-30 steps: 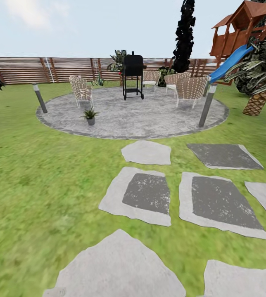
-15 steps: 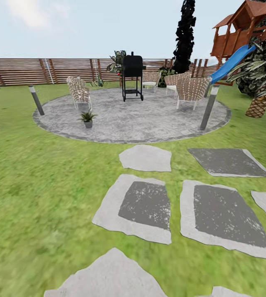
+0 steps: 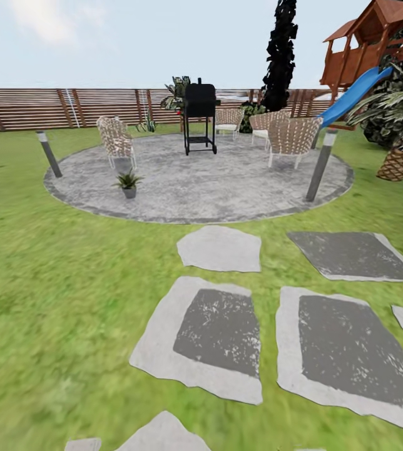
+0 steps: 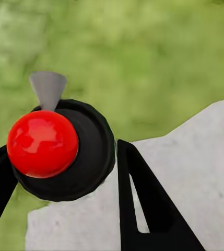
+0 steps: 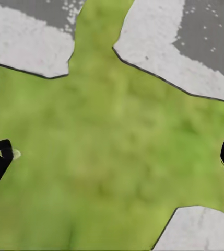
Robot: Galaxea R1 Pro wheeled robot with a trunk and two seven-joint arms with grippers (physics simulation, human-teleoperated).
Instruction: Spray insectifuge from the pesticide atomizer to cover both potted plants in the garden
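In the left wrist view the pesticide atomizer (image 4: 43, 144) is seen from above: a red round top on a black body with a grey nozzle. My left gripper (image 4: 65, 172) is shut on it, a black finger on each side. My right gripper (image 5: 113, 159) is open over grass, with nothing between its fingers. One potted plant (image 3: 129, 183), a small green rosette in a grey pot, stands at the left of the round grey patio (image 3: 226, 188), well ahead of me. The other potted plant is not clearly visible.
Grey stepping stones (image 3: 220, 247) lead over the lawn to the patio. A black grill (image 3: 200, 116) and wicker chairs (image 3: 292, 141) stand on it. Bollard lamps (image 3: 49, 153) (image 3: 321, 164) flank it. A wooden fence (image 3: 70, 106) lies behind, and a play tower with a blue slide (image 3: 351, 94) stands at the right.
The whole head view has shifted: the camera has moved forward toward the patio, so the stepping stones slid down the frame. The potted plant has not moved.
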